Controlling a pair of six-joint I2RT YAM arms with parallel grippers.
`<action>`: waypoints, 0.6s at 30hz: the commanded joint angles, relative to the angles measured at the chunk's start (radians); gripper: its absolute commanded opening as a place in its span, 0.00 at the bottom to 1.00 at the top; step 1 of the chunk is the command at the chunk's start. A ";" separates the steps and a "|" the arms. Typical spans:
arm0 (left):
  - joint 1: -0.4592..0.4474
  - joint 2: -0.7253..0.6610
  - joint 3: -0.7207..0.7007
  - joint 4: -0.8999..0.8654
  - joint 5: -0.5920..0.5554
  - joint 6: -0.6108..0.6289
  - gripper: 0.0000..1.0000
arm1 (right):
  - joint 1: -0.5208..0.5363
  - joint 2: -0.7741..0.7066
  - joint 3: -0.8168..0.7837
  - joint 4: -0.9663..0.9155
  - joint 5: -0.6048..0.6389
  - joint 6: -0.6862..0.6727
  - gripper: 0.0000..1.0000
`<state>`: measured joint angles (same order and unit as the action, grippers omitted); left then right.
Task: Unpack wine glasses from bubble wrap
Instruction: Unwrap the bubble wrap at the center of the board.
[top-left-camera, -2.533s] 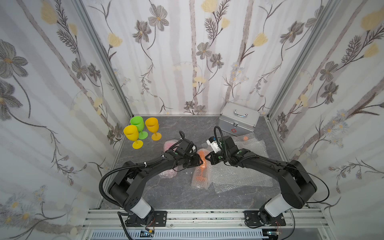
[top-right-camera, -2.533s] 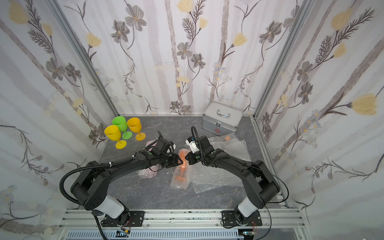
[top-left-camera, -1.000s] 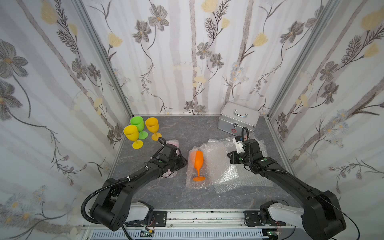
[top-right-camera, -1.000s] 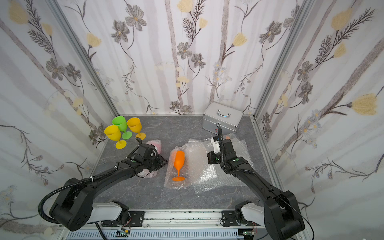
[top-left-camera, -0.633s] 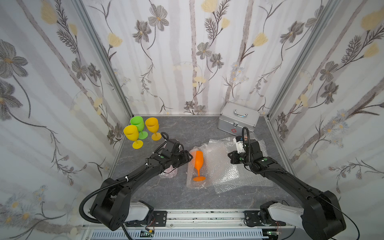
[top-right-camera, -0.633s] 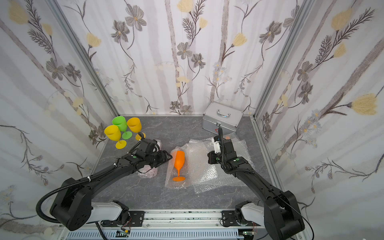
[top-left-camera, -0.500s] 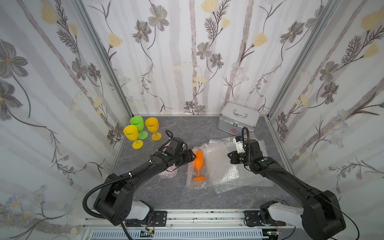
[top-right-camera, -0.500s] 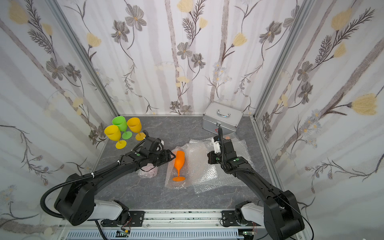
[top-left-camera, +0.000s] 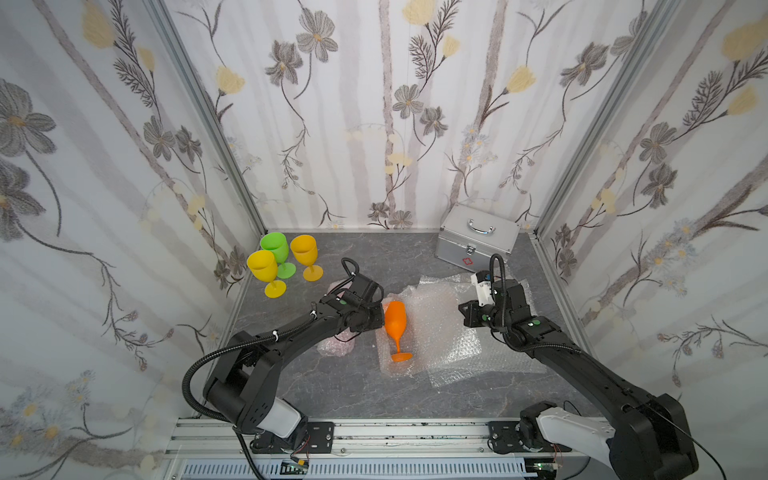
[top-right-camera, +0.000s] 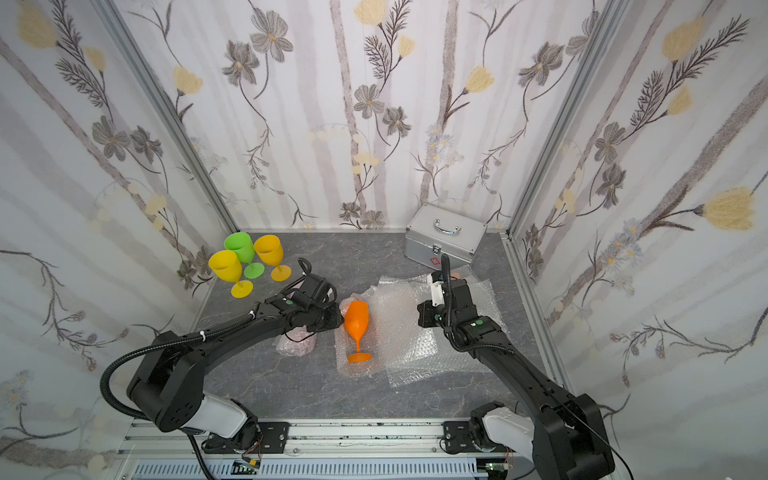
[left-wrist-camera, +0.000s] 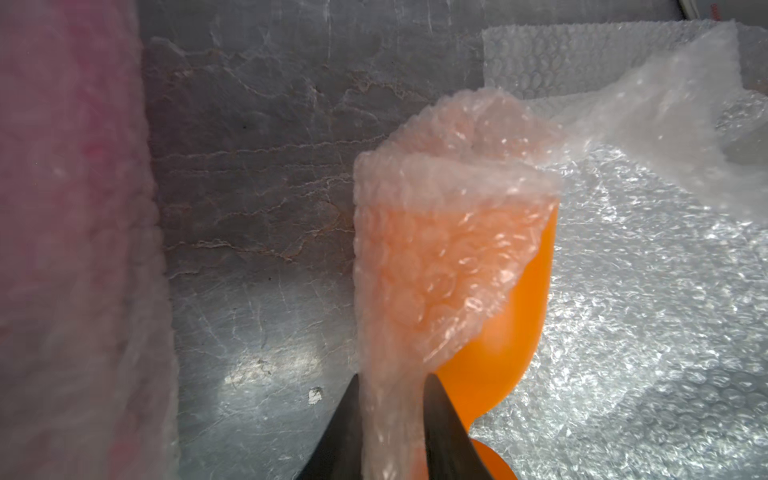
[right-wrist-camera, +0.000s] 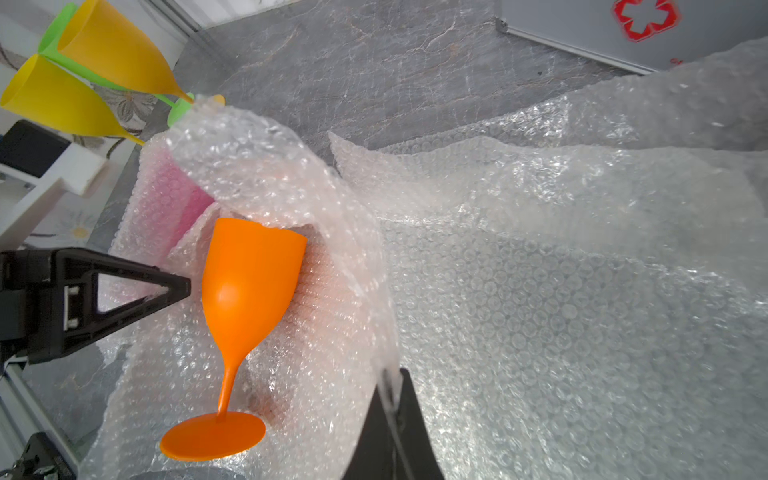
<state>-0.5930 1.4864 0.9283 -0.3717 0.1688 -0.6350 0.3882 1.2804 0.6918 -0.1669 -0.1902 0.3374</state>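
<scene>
**Done:** we count three goblets unwrapped and upright in the far left corner: green (top-left-camera: 274, 246), yellow (top-left-camera: 262, 266), amber (top-left-camera: 304, 249).

**In hand:** the orange goblet (top-left-camera: 395, 318) lies on its side on opened wrap (top-left-camera: 449, 332), bowl, stem and foot bare, with one flap raised beside the bowl.
- The left gripper (left-wrist-camera: 394, 380) is closing on that flap.
- The right gripper (right-wrist-camera: 390, 374) is closed on the wrap's opposite edge.

**Outstanding:** the pink goblet (top-left-camera: 336, 347) is still rolled in wrap under the left arm.

We judge three finished, the fourth nearly free, the fifth unopened.

Orange goblet (right-wrist-camera: 249, 282) lies on bubble wrap (right-wrist-camera: 540, 311); right hand (right-wrist-camera: 392, 399) pinches its edge; left hand (right-wrist-camera: 183, 286) beside bowl.
</scene>
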 joint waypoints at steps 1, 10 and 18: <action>0.002 -0.033 -0.029 0.025 -0.049 -0.007 0.22 | -0.013 -0.029 -0.012 -0.001 0.090 0.040 0.00; 0.020 -0.090 -0.081 0.107 -0.027 -0.052 0.14 | -0.128 -0.164 -0.073 -0.039 0.213 0.143 0.00; 0.018 -0.063 -0.032 0.128 0.014 -0.044 0.04 | -0.245 -0.254 -0.109 -0.049 0.172 0.162 0.00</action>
<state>-0.5747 1.4090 0.8799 -0.2687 0.1677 -0.6811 0.1539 1.0348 0.5880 -0.2279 -0.0044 0.4847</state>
